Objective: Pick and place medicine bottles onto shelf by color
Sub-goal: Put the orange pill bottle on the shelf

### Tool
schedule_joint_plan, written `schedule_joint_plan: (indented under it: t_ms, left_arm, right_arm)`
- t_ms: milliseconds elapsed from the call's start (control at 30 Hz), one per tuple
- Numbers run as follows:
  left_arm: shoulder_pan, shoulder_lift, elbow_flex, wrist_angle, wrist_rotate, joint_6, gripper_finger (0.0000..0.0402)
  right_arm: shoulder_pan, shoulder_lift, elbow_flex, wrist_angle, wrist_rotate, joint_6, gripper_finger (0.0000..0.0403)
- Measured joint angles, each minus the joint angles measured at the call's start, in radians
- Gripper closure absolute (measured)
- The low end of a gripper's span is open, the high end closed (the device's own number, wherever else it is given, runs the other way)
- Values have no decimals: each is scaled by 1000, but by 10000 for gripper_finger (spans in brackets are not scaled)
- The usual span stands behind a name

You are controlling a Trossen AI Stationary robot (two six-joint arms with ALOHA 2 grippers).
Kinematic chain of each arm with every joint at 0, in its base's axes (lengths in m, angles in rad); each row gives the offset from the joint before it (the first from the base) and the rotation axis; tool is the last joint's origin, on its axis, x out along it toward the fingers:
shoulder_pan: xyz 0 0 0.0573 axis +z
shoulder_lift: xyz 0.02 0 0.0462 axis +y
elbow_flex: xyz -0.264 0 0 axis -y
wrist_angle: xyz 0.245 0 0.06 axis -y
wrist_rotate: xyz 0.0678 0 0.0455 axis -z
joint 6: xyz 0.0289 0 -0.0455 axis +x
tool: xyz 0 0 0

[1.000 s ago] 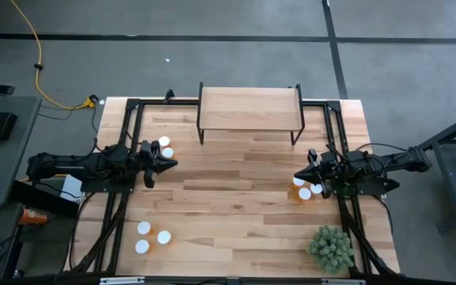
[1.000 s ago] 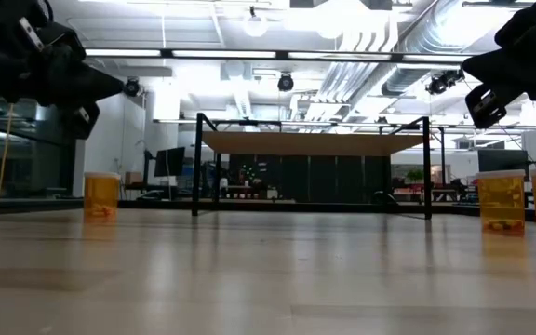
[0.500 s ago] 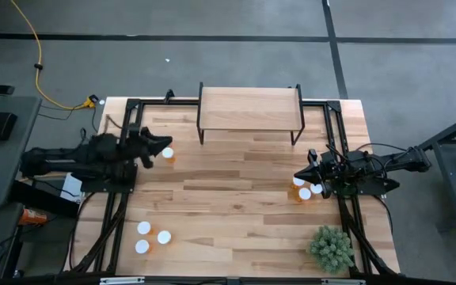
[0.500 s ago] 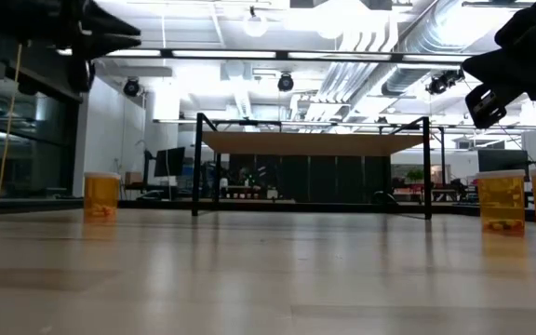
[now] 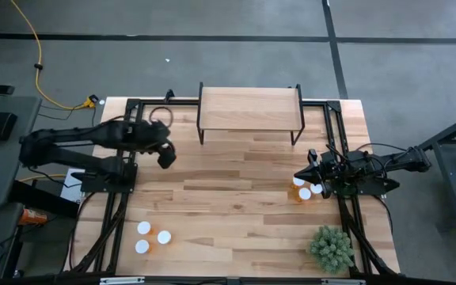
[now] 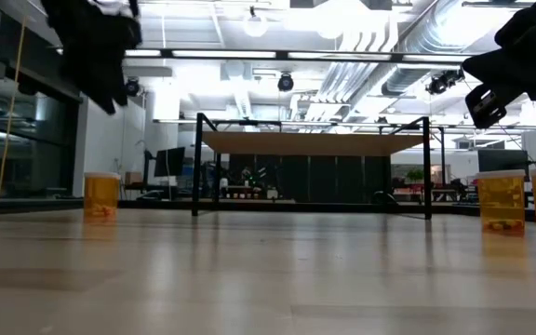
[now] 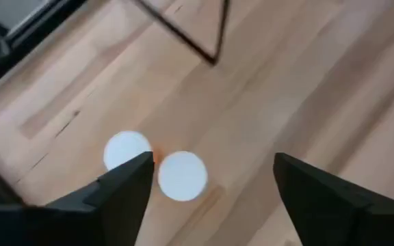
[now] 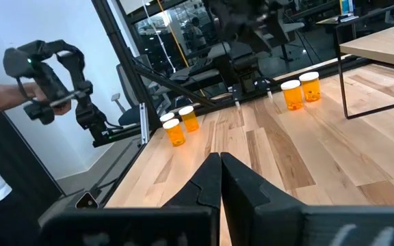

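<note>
Two medicine bottles with white caps [image 7: 181, 175] [image 7: 127, 149] stand on their bases on the tabletop at the far left. My left gripper [image 7: 211, 181] hangs above them, pointing down, open and holding nothing; in the high view it [image 5: 165, 154] hides them. Three more bottles [image 5: 305, 190] stand at the right, just beside my shut right gripper [image 5: 299, 176], which hovers level. Another three [image 5: 149, 237] stand near the left front. The shelf [image 5: 250, 109] stands at the far middle, its board bare.
A small green plant [image 5: 331, 247] sits at the near right corner. The shelf's black legs [image 6: 197, 163] stand just right of the far-left bottles. Beyond the table's near side, a person's hand [image 8: 46, 82] holds a controller.
My left gripper has swung a little toward the far edge, and tipped from level to pointing down over the two far-left bottles. The bottles have stayed where they were.
</note>
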Motion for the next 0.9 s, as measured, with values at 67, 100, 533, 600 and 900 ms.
schedule_joint_plan:
  t_ms: [67, 100, 533, 600, 900]
  left_arm:
    - [33, 63, -1, 0, 50, -2, 98]
    - [47, 94, 0, 0, 88, -1, 98]
    - [186, 309, -1, -27, 149, -55, 96]
    - [199, 322, -1, -26, 158, -56, 96]
    - [218, 389, -1, -22, 204, -82, 101]
  right_arm:
    - [0, 0, 0, 0, 0, 0, 402]
    - [0, 0, 0, 0, 0, 0, 402]
    - [0, 0, 0, 0, 0, 0, 402]
    - [0, 0, 0, 0, 0, 0, 402]
    - [0, 0, 0, 0, 0, 0, 402]
